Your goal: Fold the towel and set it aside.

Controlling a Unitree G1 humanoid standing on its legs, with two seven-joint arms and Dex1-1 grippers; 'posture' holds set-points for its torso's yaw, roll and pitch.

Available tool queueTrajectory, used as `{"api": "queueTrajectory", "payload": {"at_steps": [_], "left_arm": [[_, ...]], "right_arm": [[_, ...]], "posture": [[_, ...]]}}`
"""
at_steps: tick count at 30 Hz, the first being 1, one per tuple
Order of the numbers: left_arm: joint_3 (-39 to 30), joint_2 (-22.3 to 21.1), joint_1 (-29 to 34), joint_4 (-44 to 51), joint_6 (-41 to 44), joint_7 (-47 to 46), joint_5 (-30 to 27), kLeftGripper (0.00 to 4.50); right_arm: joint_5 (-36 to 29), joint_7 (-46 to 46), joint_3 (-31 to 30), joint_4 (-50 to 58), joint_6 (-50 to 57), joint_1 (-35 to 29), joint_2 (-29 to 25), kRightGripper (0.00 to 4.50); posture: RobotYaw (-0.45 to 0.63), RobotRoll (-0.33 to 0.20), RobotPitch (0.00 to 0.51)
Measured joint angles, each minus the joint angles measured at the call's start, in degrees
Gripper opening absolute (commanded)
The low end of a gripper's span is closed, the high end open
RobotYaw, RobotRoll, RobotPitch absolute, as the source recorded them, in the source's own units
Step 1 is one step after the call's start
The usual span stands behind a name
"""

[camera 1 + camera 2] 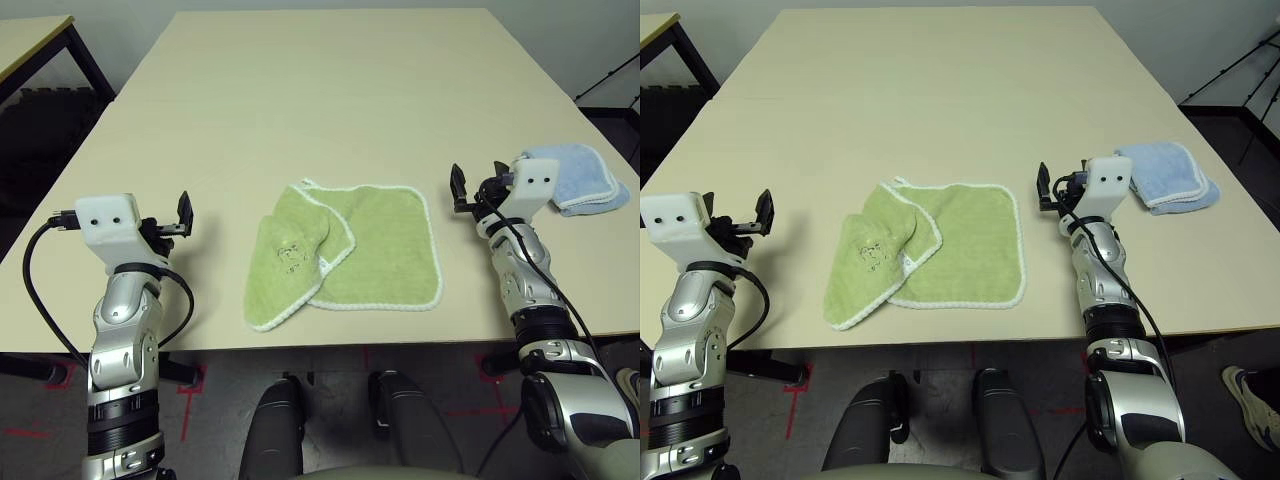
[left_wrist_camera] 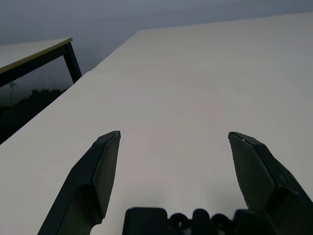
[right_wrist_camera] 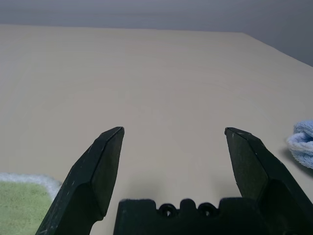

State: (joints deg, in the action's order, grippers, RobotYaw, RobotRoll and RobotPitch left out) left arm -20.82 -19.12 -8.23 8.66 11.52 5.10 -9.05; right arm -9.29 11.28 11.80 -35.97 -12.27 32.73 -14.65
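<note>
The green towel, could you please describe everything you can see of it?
The towel is a small light-green terry cloth with white stitched edging. It lies flat near the front edge of the table, its left part folded over loosely at a slant, a small dark mark on that flap. Neither gripper touches it.

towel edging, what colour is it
White stitched edging on the light-green towel, clearest in the left eye view.
</note>
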Motion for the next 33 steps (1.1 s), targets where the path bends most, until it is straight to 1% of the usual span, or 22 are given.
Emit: {"api": "queueTrajectory", "payload": {"at_steps": [3, 5, 9, 15, 18, 21, 25, 27, 30, 31, 33], "left_arm": [[0.1, 0.0, 0.1, 0.6, 0.3, 0.6, -0.4, 4.50], [0.7, -0.4, 0.7, 3.3, 2.2, 2.9, -2.2, 4.50], [2.8, -3.6, 2.2, 9.4, 7.6, 7.8, -5.3, 4.50], [3.9, -4.3, 2.3, 14.1, 13.6, 13.2, -11.9, 4.50], [4.0, -3.6, 2.2, 14.5, 12.0, 17.2, -15.8, 4.50], [4.0, -4.6, 2.2, 15.6, 13.4, 19.6, -19.0, 4.50], [4.6, -7.0, 2.1, 16.4, 15.7, 18.7, -18.2, 4.50], [6.1, -7.9, 2.1, 17.4, 16.4, 19.4, -18.3, 4.50], [9.4, -9.7, 2.3, 18.6, 16.5, 22.8, -18.3, 4.50], [10.5, -11.0, 2.6, 19.0, 16.3, 24.5, -18.2, 4.50], [11.1, -12.8, 3.6, 19.3, 15.1, 27.4, -18.0, 4.50]], "right_arm": [[0.0, 0.0, 0.0, 0.0, 0.0, 0.0, 0.0, 4.47], [0.0, 0.4, 0.0, 0.0, 0.0, 0.0, -0.1, 4.47], [0.0, 1.1, -0.1, 0.0, 0.0, 0.0, -0.3, 4.47], [0.1, 1.5, -0.1, -0.1, 0.0, 0.1, -0.7, 4.47], [0.1, 1.8, 0.0, -0.3, 0.0, 0.3, -0.7, 4.47], [0.1, 2.1, 0.0, -0.8, -0.1, 0.6, -0.8, 4.47], [0.1, 2.3, 0.0, -2.1, -0.1, 0.9, -1.4, 4.47], [0.1, 2.6, 0.0, -2.5, -0.2, 1.1, -1.6, 4.47], [0.1, 3.0, 0.0, -2.7, -0.2, 2.3, -2.0, 4.47], [0.1, 3.1, 0.0, -2.7, -0.3, 2.6, -2.3, 4.47], [0.1, 3.1, 0.0, -2.8, -0.5, 2.7, -2.6, 4.47]], "posture": [[-0.09, 0.000, 0.122], [-0.09, 0.000, 0.122], [-0.08, 0.000, 0.124], [-0.08, 0.000, 0.124], [-0.07, 0.000, 0.122], [-0.07, 0.000, 0.121], [-0.07, 0.000, 0.118], [-0.07, 0.000, 0.117], [-0.07, 0.000, 0.117], [-0.07, 0.000, 0.117], [-0.07, 0.000, 0.117]]}}
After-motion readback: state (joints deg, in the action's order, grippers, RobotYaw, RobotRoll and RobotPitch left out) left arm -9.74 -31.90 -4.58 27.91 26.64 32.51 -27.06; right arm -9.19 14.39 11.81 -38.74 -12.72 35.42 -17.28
